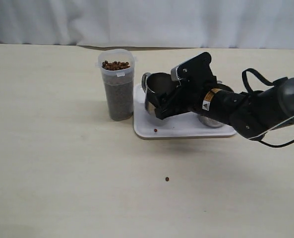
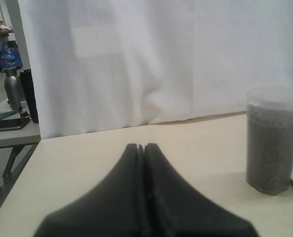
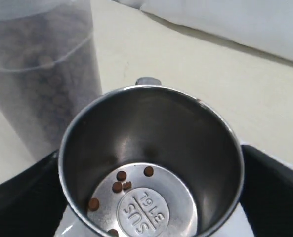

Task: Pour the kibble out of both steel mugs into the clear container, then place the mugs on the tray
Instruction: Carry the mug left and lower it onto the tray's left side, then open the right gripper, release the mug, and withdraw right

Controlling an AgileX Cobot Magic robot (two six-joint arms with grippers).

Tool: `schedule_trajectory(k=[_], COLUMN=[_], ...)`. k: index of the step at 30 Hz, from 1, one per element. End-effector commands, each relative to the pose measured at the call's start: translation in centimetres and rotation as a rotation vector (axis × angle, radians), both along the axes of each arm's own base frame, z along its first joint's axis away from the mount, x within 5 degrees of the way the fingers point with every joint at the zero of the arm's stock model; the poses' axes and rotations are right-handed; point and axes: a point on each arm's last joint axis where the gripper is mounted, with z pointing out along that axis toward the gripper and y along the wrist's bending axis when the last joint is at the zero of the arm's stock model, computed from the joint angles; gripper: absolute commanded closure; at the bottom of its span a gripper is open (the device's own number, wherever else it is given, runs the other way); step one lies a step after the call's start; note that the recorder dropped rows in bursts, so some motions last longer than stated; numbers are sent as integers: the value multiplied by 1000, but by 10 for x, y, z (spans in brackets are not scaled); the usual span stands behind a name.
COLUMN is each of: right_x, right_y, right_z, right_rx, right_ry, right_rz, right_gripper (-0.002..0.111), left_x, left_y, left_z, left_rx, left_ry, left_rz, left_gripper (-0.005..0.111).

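The clear container (image 1: pixel 116 91) (image 2: pixel 273 140) (image 3: pixel 42 74) stands left of the tray (image 1: pixel 186 130), filled nearly to its mouth with kibble (image 1: pixel 115 65). One steel mug (image 1: pixel 159 85) (image 3: pixel 151 148) is held tilted just above the tray's left end, with a few kibble pellets (image 3: pixel 119 186) on its bottom. My right gripper (image 1: pixel 159 105) (image 3: pixel 148 192) has a finger tight against each side of this mug. The other steel mug (image 1: pixel 212 120) is on the tray, mostly hidden behind my right arm. My left gripper (image 2: pixel 144 146) is shut and empty, well above the table left of the container.
One loose pellet (image 1: pixel 155 130) lies on the tray's front edge. Another pellet (image 1: pixel 167 179) lies on the bare table nearer the front. A white curtain (image 1: pixel 147 20) hangs behind the table. Past the table's left edge stands another table with bottles (image 2: pixel 13 89).
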Motion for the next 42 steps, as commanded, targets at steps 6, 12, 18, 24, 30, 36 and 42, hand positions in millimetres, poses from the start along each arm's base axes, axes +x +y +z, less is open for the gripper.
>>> schedule_trajectory(k=[6,12,18,24,30,36,42], right_x=[2,2,2,-5,-44,-110,-193], right_y=[2,2,2,-3,-19,-73,-126], right_z=[-15,-15,-12,20,78,119,119], right_rx=[-63,-63,-59,-30,49,-41,66], right_ry=[-39,-39,-45,-85,-138,-104,-207], right_rz=[41,41,39,25,60,-79,-161], right_gripper=[86,48,27,26,31,98,103], left_x=[0,0,0,0,0,0,0], left_y=[0,0,0,0,0,0,0], left_z=[1,1,1,1,1,1,1], left_rx=[-1,-1,-1,-1,-1,0,0], left_ry=[-16,-16,-16,-16,-16,-14,-14], left_rz=[-8,-8,-8,-8,-8,-8,-8], left_gripper=[107,107,107,107,107,107,107])
